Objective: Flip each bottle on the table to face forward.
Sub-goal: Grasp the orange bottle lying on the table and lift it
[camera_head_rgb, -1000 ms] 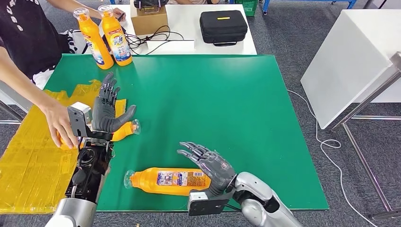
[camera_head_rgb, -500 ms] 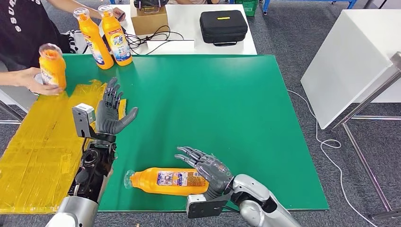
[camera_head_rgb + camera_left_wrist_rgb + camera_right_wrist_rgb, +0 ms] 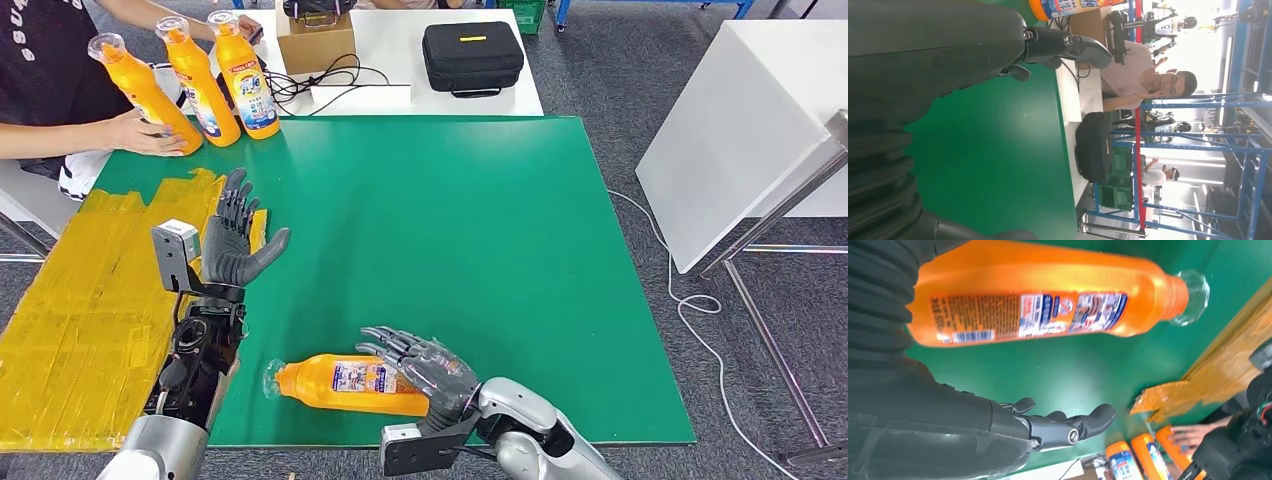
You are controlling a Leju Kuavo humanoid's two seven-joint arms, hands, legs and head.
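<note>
Down near the front edge of the green table (image 3: 480, 230), an orange bottle (image 3: 350, 384) lay on its side, its clear cap pointing toward the robot's left and its printed label facing up. The right hand (image 3: 425, 362) reached over the bottle's base end with its fingers spread apart and holding nothing; whether they touched the bottle I could not tell. The left hand (image 3: 233, 242) stood raised above the table's left part, palm turned inward, fingers apart and empty, beside a patch of yellow tape (image 3: 80, 320). At the far left corner, two orange bottles (image 3: 225, 75) stood upright, and a person's hand (image 3: 140, 132) held a third bottle (image 3: 142, 92), tilted, just beside them. Behind the table sat a black case (image 3: 472, 56) on a white desk (image 3: 400, 40).
</note>
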